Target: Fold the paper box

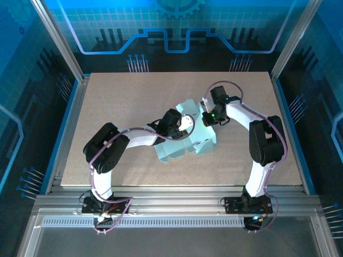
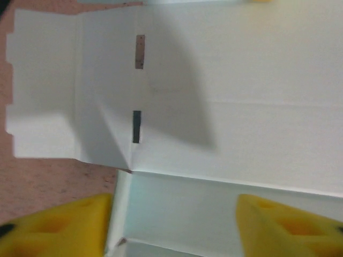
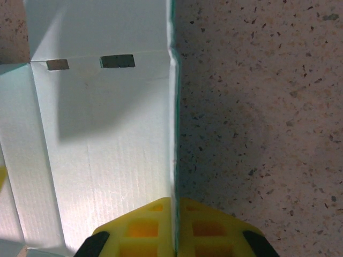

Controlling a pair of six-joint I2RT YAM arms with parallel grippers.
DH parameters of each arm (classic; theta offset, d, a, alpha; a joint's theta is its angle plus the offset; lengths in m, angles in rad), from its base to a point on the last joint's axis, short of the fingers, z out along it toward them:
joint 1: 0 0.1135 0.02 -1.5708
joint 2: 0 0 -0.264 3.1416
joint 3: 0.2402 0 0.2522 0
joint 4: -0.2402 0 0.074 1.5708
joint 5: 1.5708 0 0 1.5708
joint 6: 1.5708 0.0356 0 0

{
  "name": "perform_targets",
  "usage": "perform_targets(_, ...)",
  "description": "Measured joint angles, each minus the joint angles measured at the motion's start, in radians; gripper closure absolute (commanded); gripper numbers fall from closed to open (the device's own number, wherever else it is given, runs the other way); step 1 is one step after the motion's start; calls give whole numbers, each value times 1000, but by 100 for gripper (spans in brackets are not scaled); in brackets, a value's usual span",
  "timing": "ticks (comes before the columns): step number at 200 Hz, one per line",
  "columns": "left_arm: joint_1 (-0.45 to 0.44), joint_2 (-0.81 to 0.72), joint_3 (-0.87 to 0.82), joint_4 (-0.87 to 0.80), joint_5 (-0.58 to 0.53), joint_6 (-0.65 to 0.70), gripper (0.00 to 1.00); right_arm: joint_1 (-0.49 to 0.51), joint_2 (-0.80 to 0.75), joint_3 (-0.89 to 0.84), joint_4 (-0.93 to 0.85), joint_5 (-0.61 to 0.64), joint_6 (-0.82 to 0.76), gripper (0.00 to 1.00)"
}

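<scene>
The paper box (image 1: 185, 140) lies partly folded mid-table, pale mint-blue with flaps spread. My left gripper (image 1: 185, 124) hovers over its left part. In the left wrist view its yellow fingers (image 2: 59, 227) stand wide apart, open, either side of a box panel (image 2: 182, 211), with a raised wall edge right beside the left finger. The right gripper (image 1: 210, 115) is at the box's far right side. In the right wrist view that gripper (image 3: 174, 227) is shut on the thin upright wall of the box (image 3: 107, 139), with the edge running straight up from between the pads.
The speckled beige table (image 1: 123, 96) has free room all around the box. Aluminium frame rails (image 1: 171, 201) run along the near edge and up both sides. Two small slots (image 3: 117, 61) are cut along one fold of the box.
</scene>
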Motion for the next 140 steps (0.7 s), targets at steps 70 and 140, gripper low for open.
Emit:
perform_targets(70,277,-69,123,-36,608,-317,13,0,-2,-1,2,-22,-128,100)
perform_targets(140,364,214,628,-257,1009,-170,34,26,-8,23,-23,-22,-260,100)
